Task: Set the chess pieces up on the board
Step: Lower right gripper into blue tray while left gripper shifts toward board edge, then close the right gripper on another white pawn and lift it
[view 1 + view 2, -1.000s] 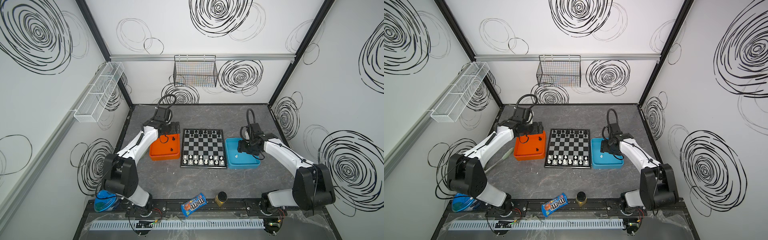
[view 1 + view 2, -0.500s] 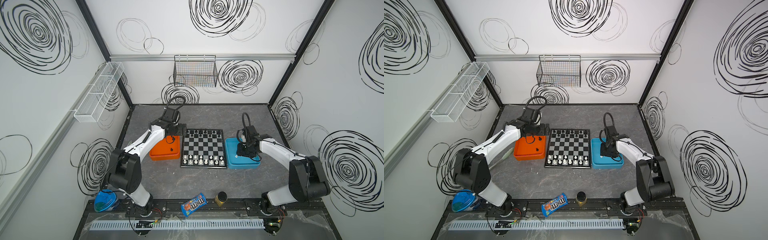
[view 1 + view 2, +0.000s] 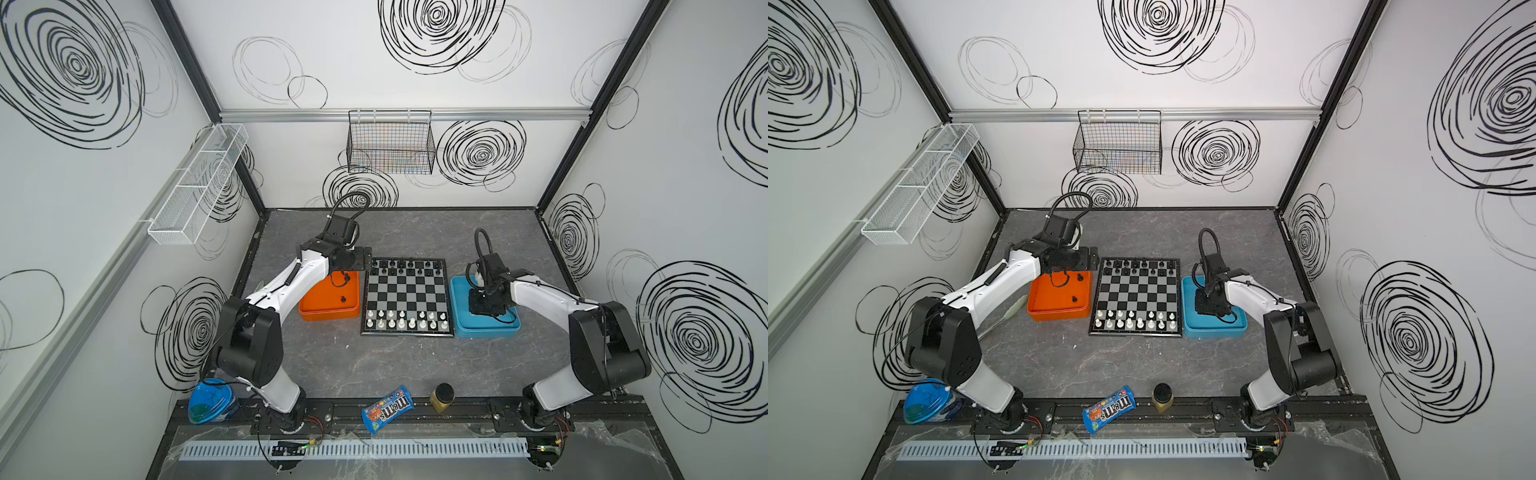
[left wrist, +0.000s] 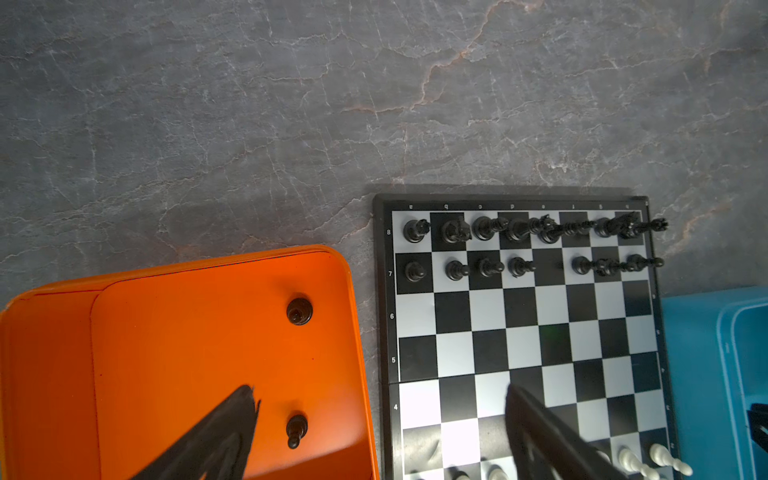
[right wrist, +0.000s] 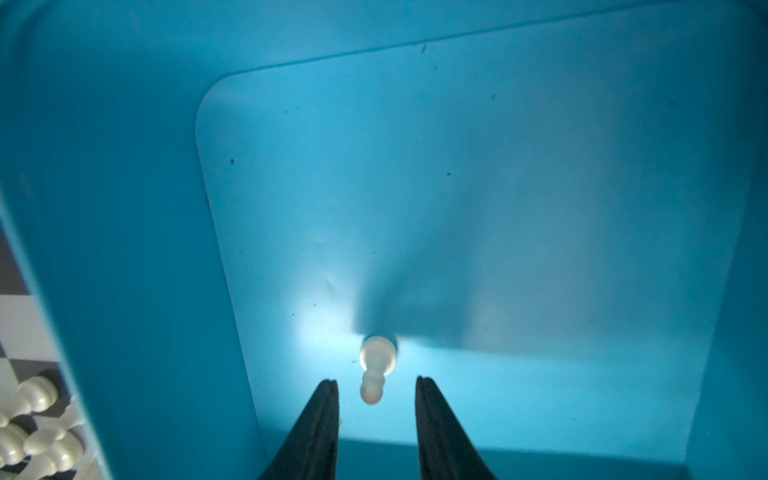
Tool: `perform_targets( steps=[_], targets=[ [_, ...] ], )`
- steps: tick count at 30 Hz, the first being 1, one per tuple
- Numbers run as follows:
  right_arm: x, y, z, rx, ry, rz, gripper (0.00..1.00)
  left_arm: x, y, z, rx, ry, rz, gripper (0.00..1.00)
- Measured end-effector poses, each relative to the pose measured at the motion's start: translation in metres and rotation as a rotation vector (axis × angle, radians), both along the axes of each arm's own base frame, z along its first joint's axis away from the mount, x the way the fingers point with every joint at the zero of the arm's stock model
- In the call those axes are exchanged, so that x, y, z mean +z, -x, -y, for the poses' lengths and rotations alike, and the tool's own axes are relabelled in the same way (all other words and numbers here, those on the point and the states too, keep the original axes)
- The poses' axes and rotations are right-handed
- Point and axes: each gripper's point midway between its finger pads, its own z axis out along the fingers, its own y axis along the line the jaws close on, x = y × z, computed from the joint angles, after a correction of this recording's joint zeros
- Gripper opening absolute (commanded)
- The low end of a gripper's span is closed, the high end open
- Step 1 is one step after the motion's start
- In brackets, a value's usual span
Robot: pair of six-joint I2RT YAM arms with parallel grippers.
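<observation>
Right claw has dropped into blue tray — straddling white pawn.

Left gripper has shifted slightly over the orange tray's inner edge, beside the far left corner of the board. Right gripper has dropped lower into the blue tray, and its elbow has pulled inward. Its jaws have narrowed and now flank a white pawn, with gaps on both sides.
</observation>
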Motion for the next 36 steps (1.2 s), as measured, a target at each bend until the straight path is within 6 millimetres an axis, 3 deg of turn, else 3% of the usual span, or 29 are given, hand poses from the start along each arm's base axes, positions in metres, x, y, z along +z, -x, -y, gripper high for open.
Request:
perform_targets(
  steps=[12, 21, 26, 31, 36],
  targets=[
    [-0.008, 0.001, 0.002, -0.002, 0.014, -0.022, 0.23, -0.007, 0.002, -0.007, 0.014, -0.005, -0.017, 0.96],
    [-0.011, -0.001, 0.001, -0.002, 0.015, -0.024, 0.08, -0.01, 0.005, -0.009, 0.017, -0.008, -0.025, 0.96],
    [-0.009, -0.003, 0.0, 0.009, 0.019, -0.018, 0.06, -0.01, 0.005, -0.01, 0.018, -0.008, -0.026, 0.96],
    [0.003, -0.01, -0.002, 0.026, 0.039, -0.002, 0.06, -0.01, 0.005, -0.01, 0.018, -0.008, -0.026, 0.96],
    [0.034, -0.03, -0.013, 0.06, 0.047, 0.056, 0.07, -0.008, 0.004, -0.015, 0.03, -0.003, -0.022, 0.96]
  ],
)
